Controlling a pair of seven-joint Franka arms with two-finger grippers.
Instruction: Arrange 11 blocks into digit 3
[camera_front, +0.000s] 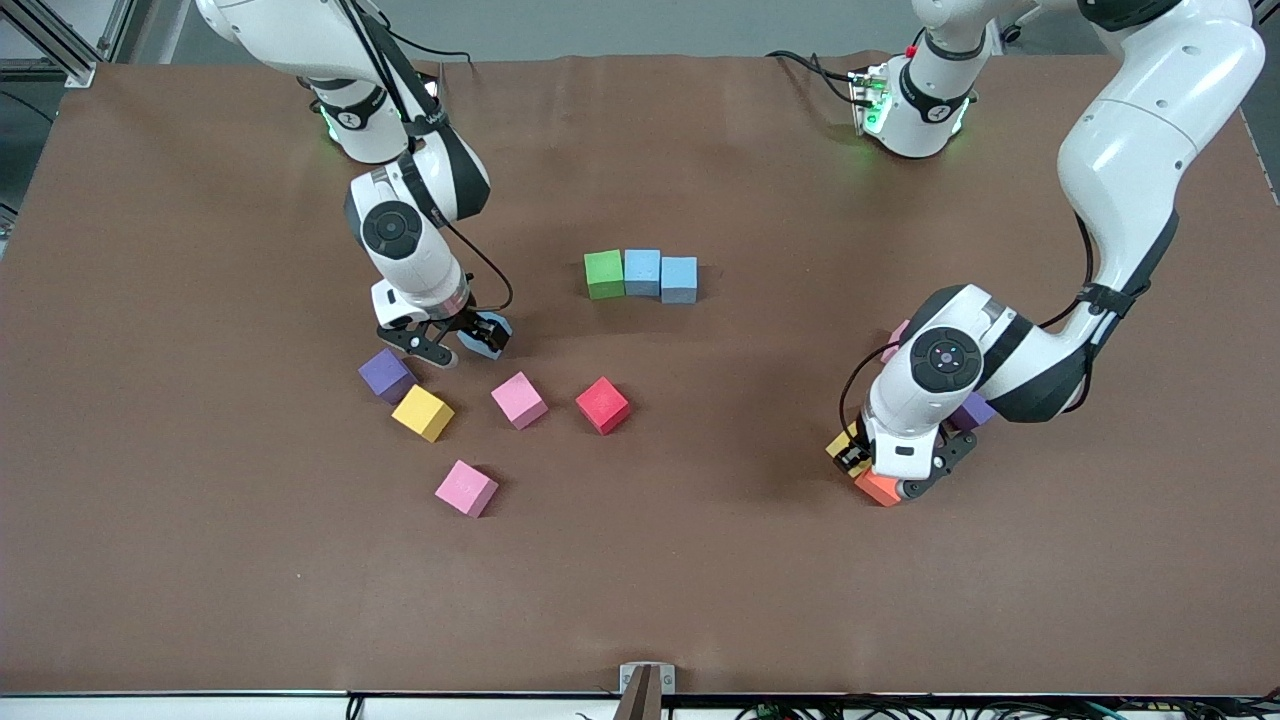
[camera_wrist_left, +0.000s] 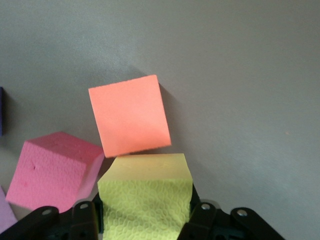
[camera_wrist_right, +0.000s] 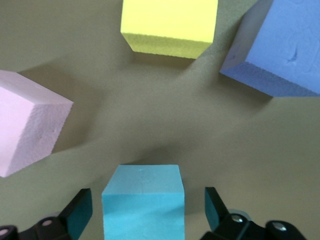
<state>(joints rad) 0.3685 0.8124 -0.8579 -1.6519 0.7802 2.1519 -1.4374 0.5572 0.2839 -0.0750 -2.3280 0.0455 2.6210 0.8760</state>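
The right arm is bent down over the counter (camera_front: 200, 560), and the right claw (camera_front: 452, 343) is seen low, with its fingers spread and a light blue block (camera_wrist_right: 143, 200) standing loose between them, not pressed. Near this claw a purple block (camera_front: 386, 374), a yellow block (camera_front: 422, 412), two pink blocks (camera_front: 519, 399) (camera_front: 466, 488) and a red block (camera_front: 602, 404) are scattered, all apart from each other. In the middle of the counter a short row is formed by a green block (camera_front: 604, 274) and two light blue blocks (camera_front: 642, 272) (camera_front: 679, 279), placed side by side and touching. The left arm is folded in a deep elbow at its own end of the counter, with the wrist turned down. The left claw (camera_front: 868, 468) is pressed onto a second yellow block (camera_wrist_left: 146, 197), which is pinched between its fingers. An orange block (camera_wrist_left: 130, 116) is lying just beside this yellow one, not touching it. A third pink block (camera_wrist_left: 52, 170) is found beside them, and another purple block (camera_front: 973, 411) is partly hidden under the left arm.
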